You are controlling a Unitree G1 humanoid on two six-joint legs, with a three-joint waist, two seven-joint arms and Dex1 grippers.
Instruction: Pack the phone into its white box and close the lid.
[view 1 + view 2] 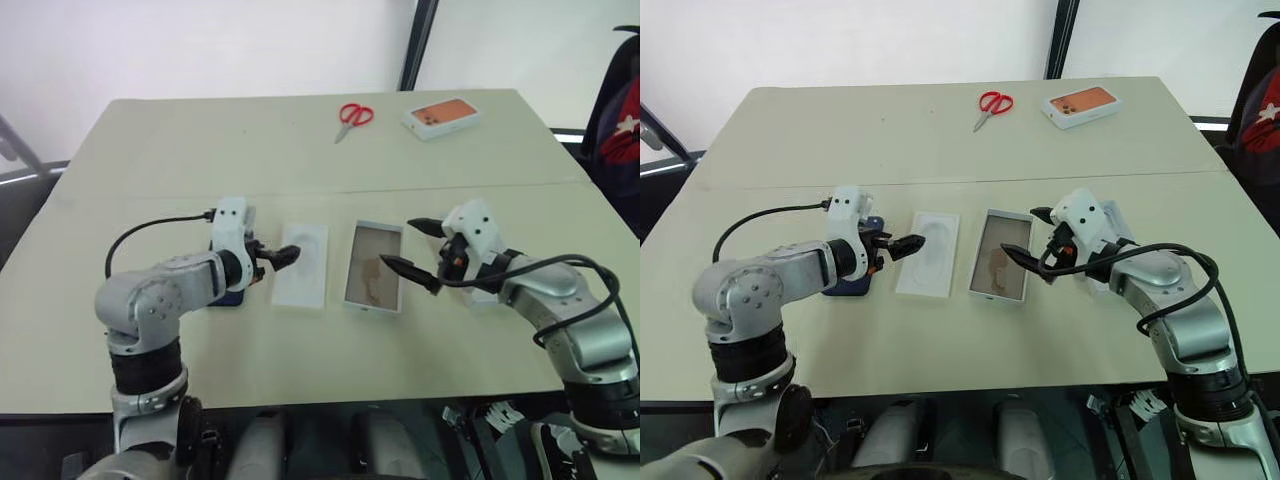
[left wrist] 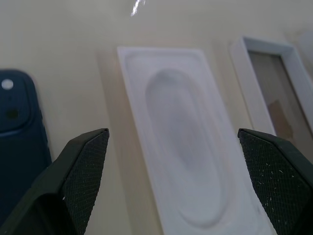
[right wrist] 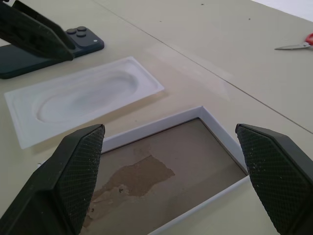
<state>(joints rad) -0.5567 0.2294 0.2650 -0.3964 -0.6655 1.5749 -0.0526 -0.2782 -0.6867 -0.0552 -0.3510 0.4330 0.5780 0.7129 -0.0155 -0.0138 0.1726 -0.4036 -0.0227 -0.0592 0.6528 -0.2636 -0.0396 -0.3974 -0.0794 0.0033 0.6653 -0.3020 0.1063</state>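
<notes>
Phone [image 3: 29,51] lies flat on the table, under the left claw [image 1: 902,244], just beside the white insert [image 1: 930,252]. That claw is wide open and holds nothing. The right claw [image 1: 418,247] is wide open and empty too, hanging over the white box [image 1: 376,266]. The slim phone may slide away if the fingers can't get under its edge.

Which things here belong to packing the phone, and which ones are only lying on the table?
For the job: phone; white box; white insert.
Lying about: red scissors; orange-topped box.
</notes>
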